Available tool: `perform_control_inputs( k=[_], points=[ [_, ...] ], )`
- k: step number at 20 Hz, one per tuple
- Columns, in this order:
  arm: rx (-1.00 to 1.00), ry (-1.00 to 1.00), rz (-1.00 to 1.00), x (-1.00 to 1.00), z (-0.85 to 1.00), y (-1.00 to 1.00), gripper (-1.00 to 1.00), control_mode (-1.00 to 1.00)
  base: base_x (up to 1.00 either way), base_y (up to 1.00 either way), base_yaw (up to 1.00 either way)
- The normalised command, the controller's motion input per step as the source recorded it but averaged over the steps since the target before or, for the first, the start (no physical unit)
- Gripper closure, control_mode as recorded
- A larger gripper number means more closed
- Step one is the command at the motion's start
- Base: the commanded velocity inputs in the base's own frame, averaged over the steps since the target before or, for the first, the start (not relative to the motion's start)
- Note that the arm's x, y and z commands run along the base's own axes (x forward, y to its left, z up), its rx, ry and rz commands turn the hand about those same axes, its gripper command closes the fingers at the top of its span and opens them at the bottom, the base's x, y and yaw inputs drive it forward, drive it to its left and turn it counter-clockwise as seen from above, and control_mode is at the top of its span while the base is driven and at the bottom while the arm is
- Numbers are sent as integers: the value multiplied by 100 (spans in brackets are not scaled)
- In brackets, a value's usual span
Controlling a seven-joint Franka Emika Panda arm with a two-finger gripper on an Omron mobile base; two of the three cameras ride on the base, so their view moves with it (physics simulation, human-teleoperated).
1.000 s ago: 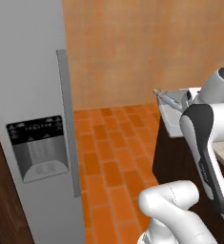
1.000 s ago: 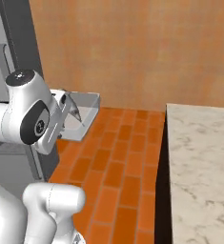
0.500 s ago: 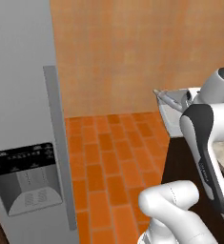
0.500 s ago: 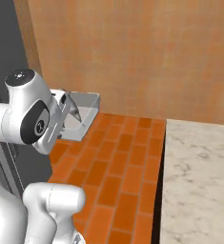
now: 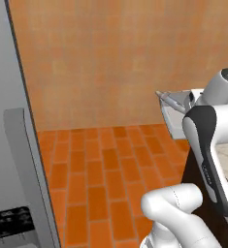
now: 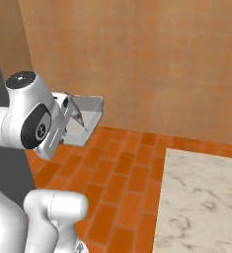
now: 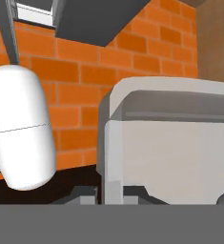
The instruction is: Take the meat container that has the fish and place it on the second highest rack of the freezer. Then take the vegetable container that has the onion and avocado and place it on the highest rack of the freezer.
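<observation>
One meat container [image 6: 86,120] with fish [image 6: 78,116] clamped in closed hand [image 6: 67,114], projecting forward, above brick floor [image 6: 118,173].

The meat container [image 6: 86,120] is a shallow grey, clear-walled tray, held up in the air above the brick floor, roughly level. A thin silvery-grey fish [image 6: 78,114] lies inside it, slanting against one wall; its far end is hard to make out. The freezer [image 5: 11,160] stands at the left, its grey door shut, long vertical handle facing out.
</observation>
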Motion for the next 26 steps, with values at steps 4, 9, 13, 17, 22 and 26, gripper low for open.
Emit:
perform_control_inputs(
  k=[4, 9, 13, 17, 22, 26],
  points=[
    [0, 0, 0, 0, 0, 0, 100, 100, 89, -31, 10],
    [0, 0, 0, 0, 0, 0, 100, 100, 99, -26, 11],
    [0, 0, 0, 0, 0, 0, 100, 100, 99, -27, 11],
    [0, 0, 0, 0, 0, 0, 100, 100, 99, -13, 11],
    [0, 0, 0, 0, 0, 0, 100, 100, 45, -2, 36],
    [0, 0, 0, 0, 0, 0, 100, 100, 0, 0, 75]
  ],
)
